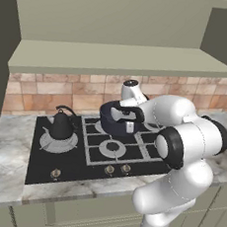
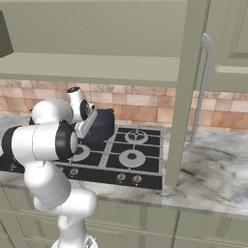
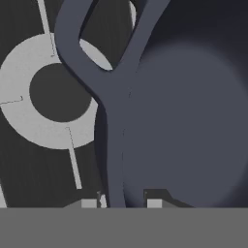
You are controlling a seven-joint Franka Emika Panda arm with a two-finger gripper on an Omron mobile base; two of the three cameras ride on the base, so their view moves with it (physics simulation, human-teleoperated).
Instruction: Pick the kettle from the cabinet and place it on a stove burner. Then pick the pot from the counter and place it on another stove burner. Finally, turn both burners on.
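Note:
The dark kettle (image 1: pixel 62 125) stands on the wide silvery stove burner (image 1: pixel 57 143) at the hob's left. My gripper (image 1: pixel 121 113) (image 2: pixel 90 124) is shut on the rim of the navy pot (image 1: pixel 115 120) (image 2: pixel 100 125), holding it over the back middle of the hob. In the hand view the pot's rim runs between my fingertips (image 3: pixel 88 203), the loop handle lies at the top, and its dark inside (image 3: pixel 189 126) lies to the right. A silver burner ring (image 3: pixel 29 121) with thin prongs shows below the pot. The marbled counter (image 1: pixel 5 173) (image 2: pixel 213 179) flanks the hob.
The cabinet door (image 2: pixel 186 92) stands open with its grey bar handle (image 2: pixel 202 92), reaching down over the counter right of the hob. The open cabinet shelf (image 1: pixel 121 60) spans above the tiled wall. Knobs (image 1: pixel 109 169) line the hob's front edge.

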